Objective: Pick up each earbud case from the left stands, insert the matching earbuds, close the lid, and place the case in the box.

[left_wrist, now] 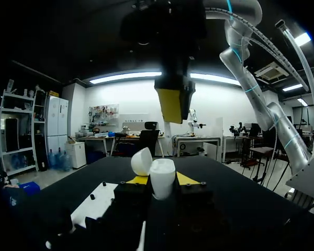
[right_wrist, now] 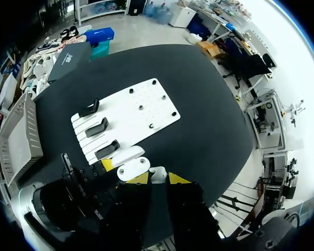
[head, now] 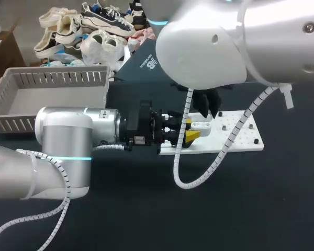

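Head view, left to right.

- Upper left of frame: grey slatted box [head: 57,78] on the dark table [head: 225,209].
- Left edge to centre: left arm [head: 63,136] lies across the table. The left gripper [head: 190,135] is at frame centre, at the near-left end of the white plate [head: 235,133].
- Left gripper's fingers stand at a moderate width and clamp the white earbud case [left_wrist: 163,179] from both sides. The left wrist view shows one yellow tip against each side of the case body. The case is upright with its lid [left_wrist: 141,161] tipped open, leaning away to one side.
- Centre to right: the plate rests flat on the table. In the right wrist view, three black stands [right_wrist: 97,127] sit in a row along the plate's end nearest the box.
- Upper right: right arm [head: 225,42] comes in large and covers much of the table beyond the plate.
- Right gripper [left_wrist: 174,117] hangs directly above the open case, tips pointing down, not touching it. Its fingers are narrow. The right wrist view shows a small white earbud [right_wrist: 158,173] pinched between the yellow tips, with the case just ahead of them.
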Robot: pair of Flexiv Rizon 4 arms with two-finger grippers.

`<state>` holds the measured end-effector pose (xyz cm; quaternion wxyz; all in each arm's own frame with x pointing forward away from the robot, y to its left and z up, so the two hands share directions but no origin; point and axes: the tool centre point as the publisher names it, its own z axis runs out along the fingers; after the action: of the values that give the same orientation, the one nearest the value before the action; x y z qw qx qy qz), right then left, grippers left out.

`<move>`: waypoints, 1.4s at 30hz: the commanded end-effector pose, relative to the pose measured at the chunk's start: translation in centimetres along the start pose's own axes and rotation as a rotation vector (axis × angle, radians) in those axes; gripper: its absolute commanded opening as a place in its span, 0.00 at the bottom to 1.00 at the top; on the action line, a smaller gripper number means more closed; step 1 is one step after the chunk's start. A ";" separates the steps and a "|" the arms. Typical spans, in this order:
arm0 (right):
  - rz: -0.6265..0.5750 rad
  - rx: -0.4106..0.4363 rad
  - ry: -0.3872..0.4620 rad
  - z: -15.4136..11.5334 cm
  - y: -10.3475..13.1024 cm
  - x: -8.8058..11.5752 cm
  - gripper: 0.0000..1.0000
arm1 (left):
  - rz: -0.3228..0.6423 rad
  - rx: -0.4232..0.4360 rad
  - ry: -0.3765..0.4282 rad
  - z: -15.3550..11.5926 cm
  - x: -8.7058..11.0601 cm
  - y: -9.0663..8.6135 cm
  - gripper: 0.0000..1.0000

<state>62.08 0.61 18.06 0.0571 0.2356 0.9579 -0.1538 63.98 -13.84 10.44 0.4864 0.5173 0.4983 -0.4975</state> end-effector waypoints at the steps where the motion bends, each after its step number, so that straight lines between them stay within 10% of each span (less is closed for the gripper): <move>1: 0.001 0.002 0.000 0.0 0.1 0.0 0.00 | 0.002 -0.006 -0.001 0.0 0.0 -0.2 0.00; 42: 0.154 0.059 0.008 1.3 1.2 -0.2 0.00 | 0.002 -0.006 -0.001 0.0 0.0 -0.2 0.00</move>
<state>63.05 1.29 16.75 0.0546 0.3104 0.9322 -0.1783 63.98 -13.84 10.44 0.4864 0.5173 0.4983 -0.4975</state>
